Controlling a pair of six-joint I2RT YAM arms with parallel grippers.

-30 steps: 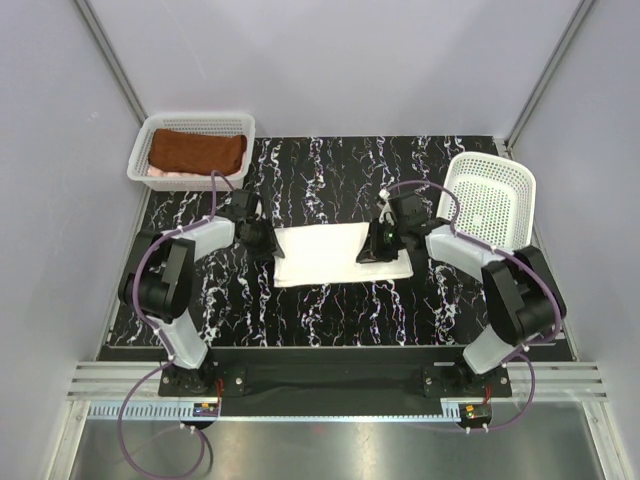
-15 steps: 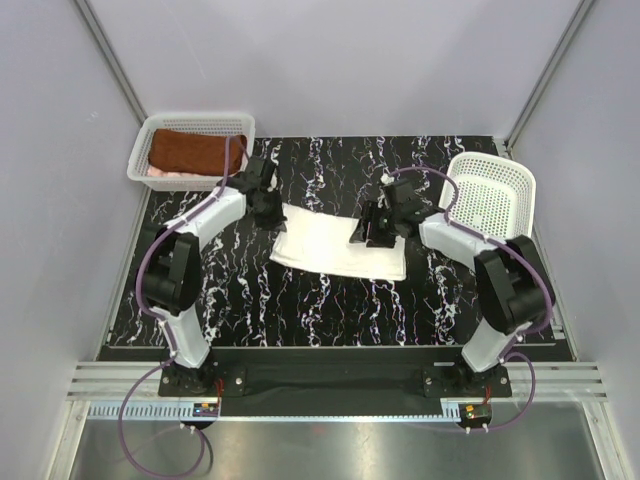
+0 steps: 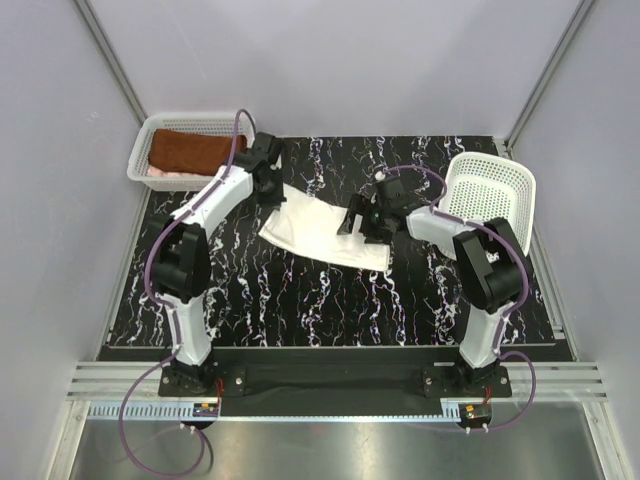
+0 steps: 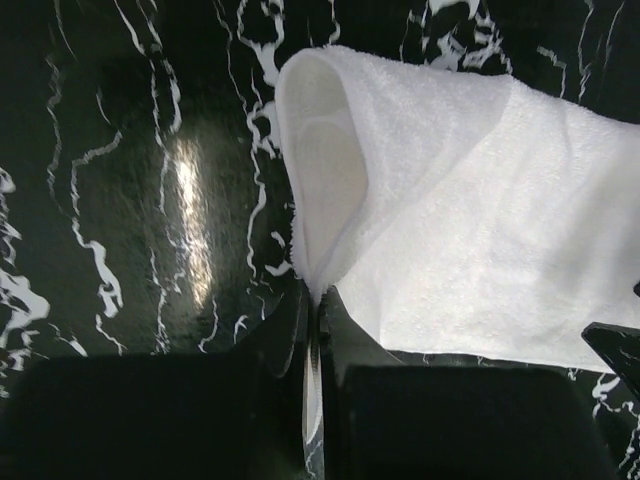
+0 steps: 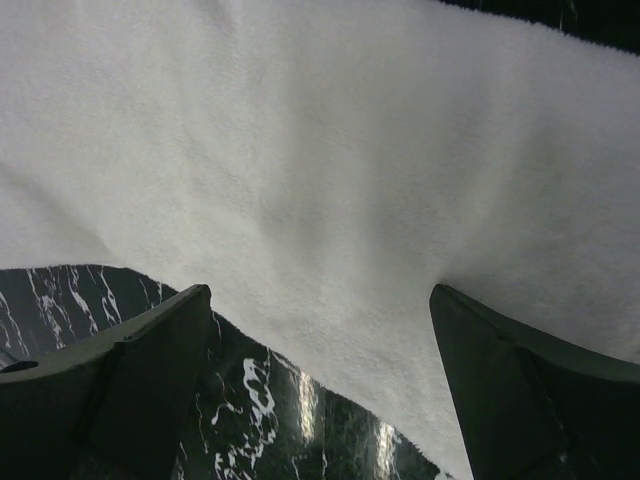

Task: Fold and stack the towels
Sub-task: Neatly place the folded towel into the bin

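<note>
The white towel (image 3: 322,232) lies folded and skewed on the black marble table, its left end lifted toward the back left. My left gripper (image 3: 270,192) is shut on that end. In the left wrist view the towel's (image 4: 470,220) looped fold edge runs down between the closed fingers of the gripper (image 4: 315,302). My right gripper (image 3: 358,222) hovers over the towel's right part, open. The right wrist view shows the towel (image 5: 320,150) under the gripper (image 5: 320,310), with nothing between its wide fingers. The rust-brown towel (image 3: 195,152) lies folded in the back-left basket on a pale pink towel (image 3: 158,172).
The white mesh basket (image 3: 142,158) holding the two towels stands at the back left corner, just behind my left gripper. A second white basket (image 3: 490,195), with nothing in it, sits tilted at the right, behind my right arm. Grey walls close in the table.
My left gripper shut on the towel's left edge and pulled it toward the back left. My right gripper opened and let go. The towel slid and turned diagonally.
</note>
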